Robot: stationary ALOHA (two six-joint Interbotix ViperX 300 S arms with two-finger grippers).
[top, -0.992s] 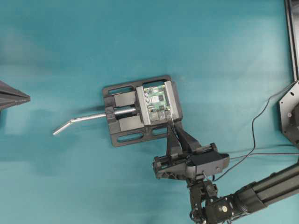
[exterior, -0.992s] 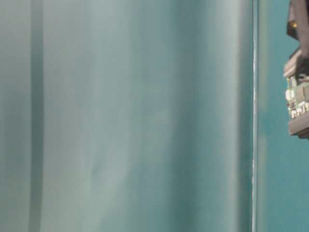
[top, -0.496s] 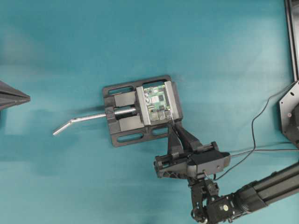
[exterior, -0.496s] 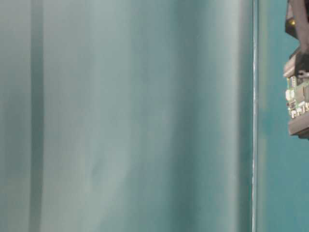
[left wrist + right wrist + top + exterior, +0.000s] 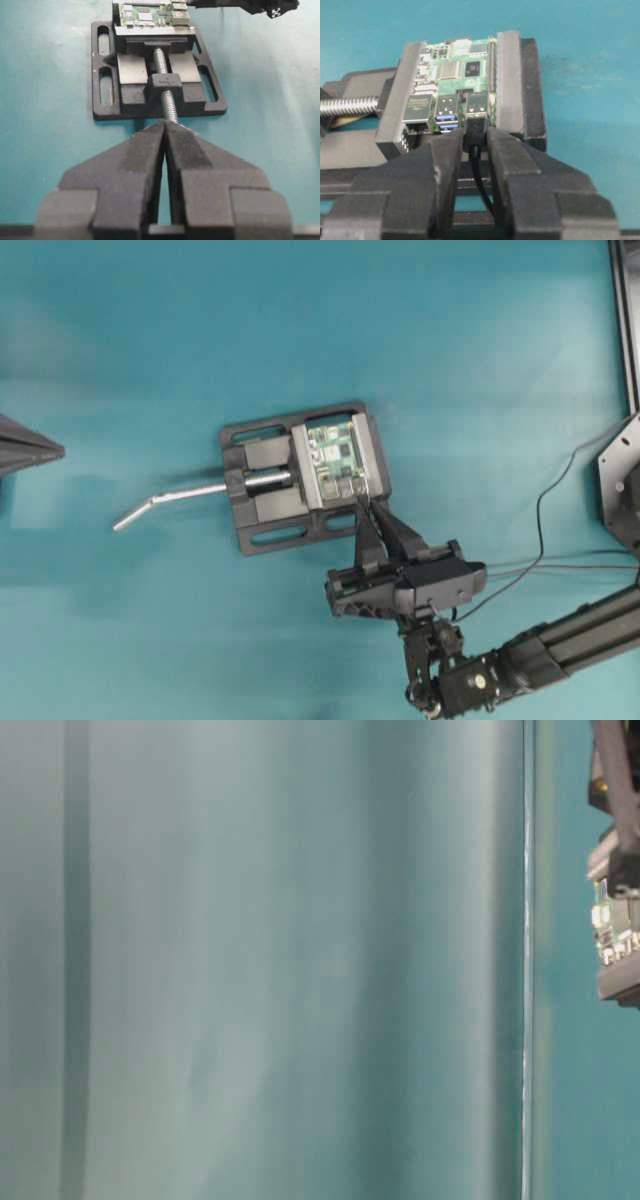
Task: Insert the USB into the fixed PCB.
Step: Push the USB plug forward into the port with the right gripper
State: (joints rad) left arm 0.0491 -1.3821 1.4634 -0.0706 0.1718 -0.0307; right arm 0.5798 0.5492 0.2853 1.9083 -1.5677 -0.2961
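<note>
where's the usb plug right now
In the right wrist view the USB sits centre frame, pinched in the right pincer, against the fixed PCB port.

The only thing I can read is a raised "4" on the black block (image 5: pixel 165 80) of the vise (image 5: pixel 155 95) where the screw passes through. Chip markings on the fixed PCB (image 5: pixel 462 67) are too small.

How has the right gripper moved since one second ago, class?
Barely. In the overhead view the right gripper, shut on the USB, edged slightly left and up toward the unmoved vise.
</note>
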